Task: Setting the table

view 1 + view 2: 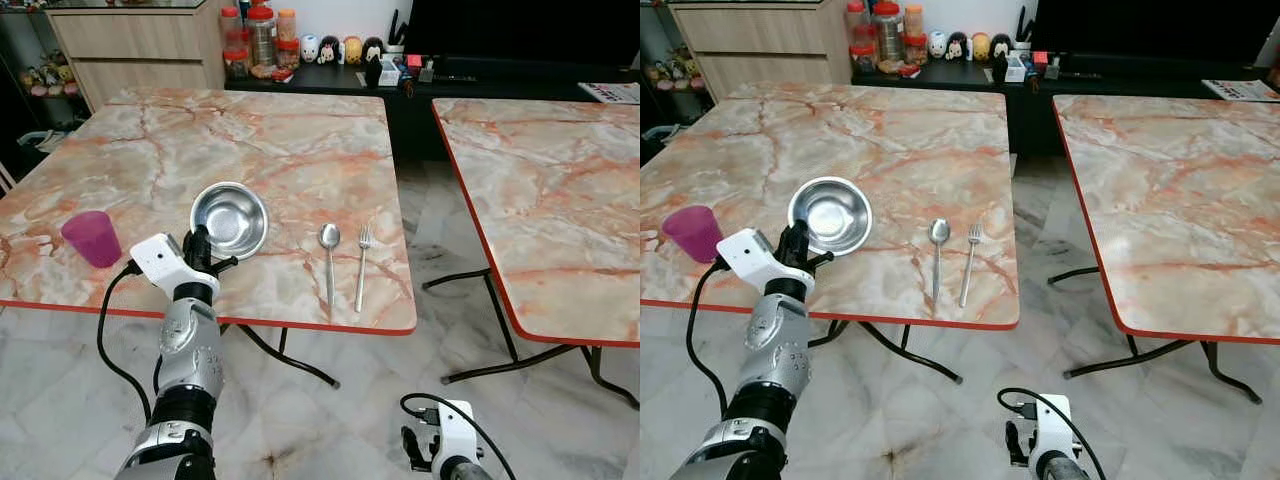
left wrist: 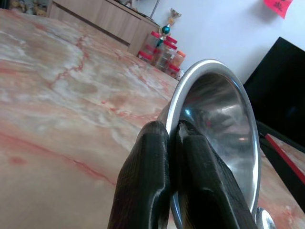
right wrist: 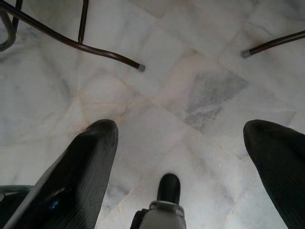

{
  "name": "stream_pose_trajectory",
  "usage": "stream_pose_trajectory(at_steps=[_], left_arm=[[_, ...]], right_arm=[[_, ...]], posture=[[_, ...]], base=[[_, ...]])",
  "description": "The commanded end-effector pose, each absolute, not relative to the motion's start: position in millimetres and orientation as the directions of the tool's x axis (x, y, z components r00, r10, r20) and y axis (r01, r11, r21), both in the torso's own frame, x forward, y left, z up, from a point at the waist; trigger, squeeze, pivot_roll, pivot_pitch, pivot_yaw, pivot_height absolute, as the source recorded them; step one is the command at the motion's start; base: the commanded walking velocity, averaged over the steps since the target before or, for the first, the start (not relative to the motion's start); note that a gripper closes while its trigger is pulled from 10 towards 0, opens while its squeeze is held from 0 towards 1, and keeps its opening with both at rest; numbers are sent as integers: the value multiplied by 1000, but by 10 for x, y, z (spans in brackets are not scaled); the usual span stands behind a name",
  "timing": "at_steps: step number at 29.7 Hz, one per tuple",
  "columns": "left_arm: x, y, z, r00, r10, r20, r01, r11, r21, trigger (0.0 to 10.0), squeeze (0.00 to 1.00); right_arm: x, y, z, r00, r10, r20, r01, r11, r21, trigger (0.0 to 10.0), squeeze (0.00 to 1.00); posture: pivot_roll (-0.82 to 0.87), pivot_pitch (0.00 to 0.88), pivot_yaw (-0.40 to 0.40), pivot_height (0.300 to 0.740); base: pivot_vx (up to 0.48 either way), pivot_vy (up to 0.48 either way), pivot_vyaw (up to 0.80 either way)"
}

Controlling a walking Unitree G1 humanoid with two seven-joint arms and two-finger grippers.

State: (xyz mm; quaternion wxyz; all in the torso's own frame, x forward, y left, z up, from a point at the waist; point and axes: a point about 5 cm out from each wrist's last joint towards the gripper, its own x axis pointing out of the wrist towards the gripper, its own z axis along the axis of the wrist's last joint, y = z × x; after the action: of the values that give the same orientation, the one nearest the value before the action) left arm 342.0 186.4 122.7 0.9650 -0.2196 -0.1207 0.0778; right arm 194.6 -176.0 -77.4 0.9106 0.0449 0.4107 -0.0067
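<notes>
Gripping the bowl [image 1: 229, 219] rim, your left pincer [image 1: 200, 246] is clamped tight above the table [image 1: 270, 140]; your right pincer [image 3: 178, 157] hangs wide open, empty, over the floor [image 3: 190, 71].

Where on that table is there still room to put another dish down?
The far half of the table, beyond the bowl, is bare, as is the strip between the bowl and spoon. The near edge is crowded: cup, left gripper on bowl, spoon, fork.

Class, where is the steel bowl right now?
The bowl is near the table's front edge, between cup and spoon, its rim pinched by the left gripper.
</notes>
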Motion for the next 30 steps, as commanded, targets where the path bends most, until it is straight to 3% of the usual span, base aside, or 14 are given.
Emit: stream_pose_trajectory(at_steps=[1, 30], left_arm=[[3418, 1877, 1311, 948, 207, 240, -91, 903, -421, 10000, 0], [3454, 1917, 1519, 931, 231, 282, -92, 898, -431, 10000, 0]], right_arm=[[1956, -1789, -765, 666, 8, -746, 61, 996, 66, 10000, 0], [1907, -1796, -793, 649, -6, -761, 77, 995, 58, 10000, 0]], posture=[[-2, 0, -38, 740], [5, 0, -40, 740]], base=[[0, -401, 0], [0, -398, -53]])
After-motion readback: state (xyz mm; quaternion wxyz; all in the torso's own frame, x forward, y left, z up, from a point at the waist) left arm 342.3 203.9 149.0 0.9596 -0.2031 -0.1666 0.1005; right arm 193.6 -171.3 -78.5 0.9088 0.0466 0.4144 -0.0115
